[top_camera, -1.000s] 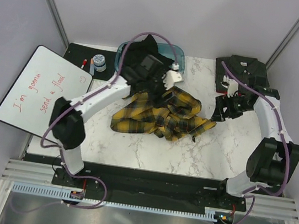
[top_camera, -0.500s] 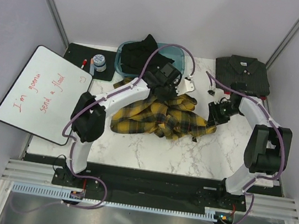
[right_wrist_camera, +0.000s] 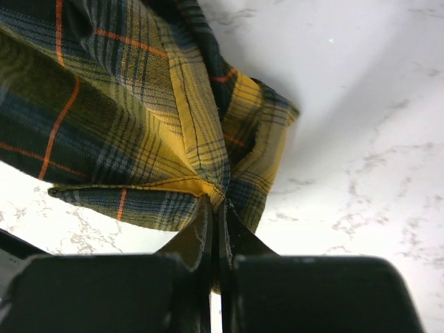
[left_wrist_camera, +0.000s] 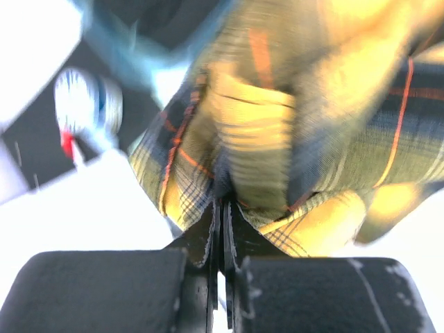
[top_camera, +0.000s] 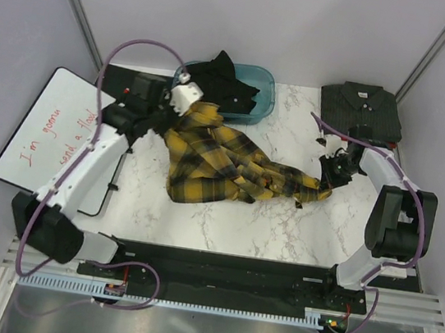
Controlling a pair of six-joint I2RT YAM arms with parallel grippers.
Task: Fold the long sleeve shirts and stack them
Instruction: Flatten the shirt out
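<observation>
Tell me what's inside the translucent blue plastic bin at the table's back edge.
A crumpled black fabric shirt fills the translucent blue plastic bin, peaking above its rim. Anything beneath it is covered.

plaid shirt (top_camera: 223,162): yellow and black check, thin red lines; charcoal shirt (top_camera: 363,110): dark, pale buttons; black shirt (top_camera: 218,79): plain; bin (top_camera: 267,86): teal; worktop (top_camera: 282,216): white marble, grey veining.
</observation>
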